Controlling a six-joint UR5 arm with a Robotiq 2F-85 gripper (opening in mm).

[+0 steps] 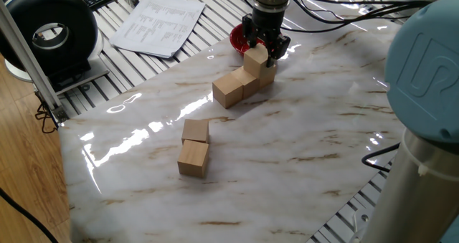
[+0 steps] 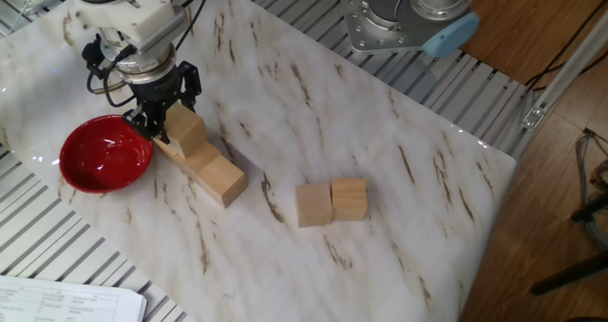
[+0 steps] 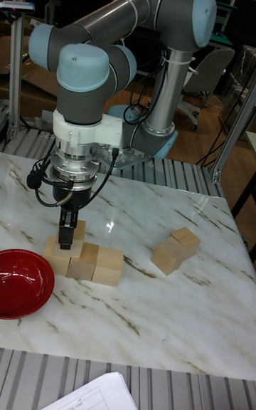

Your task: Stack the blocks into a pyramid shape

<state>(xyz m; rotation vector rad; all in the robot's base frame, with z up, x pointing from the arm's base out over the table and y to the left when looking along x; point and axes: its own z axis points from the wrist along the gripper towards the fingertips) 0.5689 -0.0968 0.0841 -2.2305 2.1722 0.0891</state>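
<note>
The blocks number six. In one fixed view, three sit in a touching row (image 1: pixel 242 85) at upper centre of the table (image 1: pixel 315 150), a fourth block (image 1: pixel 255 60) rests on the row's far end, gripped by the fingers (image 1: pixel 274 51), and a touching pair (image 1: pixel 193 148) lies at lower left. In the other fixed view, the red bowl (image 2: pixel 103 155), at left just beside the row, holds nothing. In the tall fixed view, the gripper (image 3: pixel 69 228) stands over the stacked block, the bowl at lower left.

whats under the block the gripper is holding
The held block sits on the row of blocks on the table, near the red bowl. The gripper covers which row blocks it touches.
</note>
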